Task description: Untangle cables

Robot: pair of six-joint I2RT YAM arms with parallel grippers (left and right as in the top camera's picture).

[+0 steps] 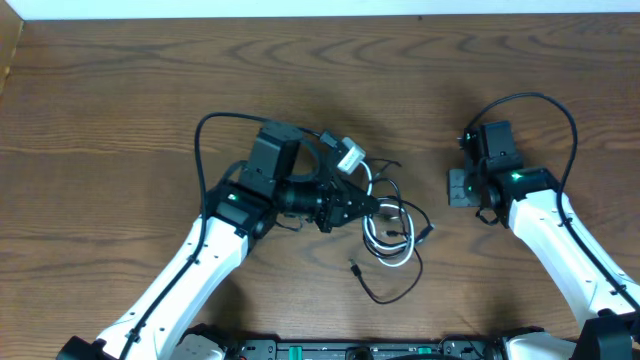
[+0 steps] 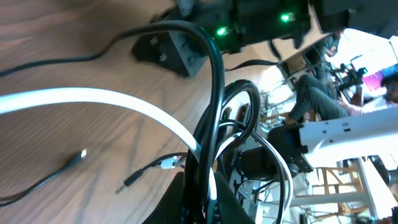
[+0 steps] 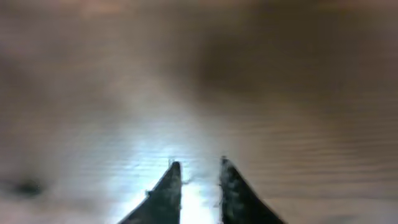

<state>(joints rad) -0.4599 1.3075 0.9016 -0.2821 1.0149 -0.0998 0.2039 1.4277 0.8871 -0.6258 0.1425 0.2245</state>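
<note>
Overhead, l. to r. on wood table (image 1: 100, 110): left arm (image 1: 200, 260) stretched in from near-left corner, green light (image 1: 232, 197) lit by wrist. Left gripper (image 1: 365, 205) clamped tight on cables (image 1: 390, 225) at table centre. Just right of jaws, white cable (image 1: 385, 250) coiled in loops, w/ white plug block (image 1: 350, 155) on far side of gripper. Through the coil, black cable (image 1: 385, 292) trailing toward near edge, small plug end (image 1: 355, 267) hanging above wood. Well apart at right: right arm (image 1: 560, 240), clear of tangle.

From left wrist cam, not visible from above: both cords bunched together and running down into jaws at bottom of frame. White one arcing across foreground, two small plug tips (image 2: 81, 155) hanging above wood at left, room beyond table edge blurred.

From right wrist cam only: right gripper (image 3: 199, 168) narrowly parted, fingertips (image 3: 171, 183) close w/ slim gap, nothing between. Over wood or touching it, can't tell which.

Lettering on strip (image 1: 400, 350) at near edge too small to read.
</note>
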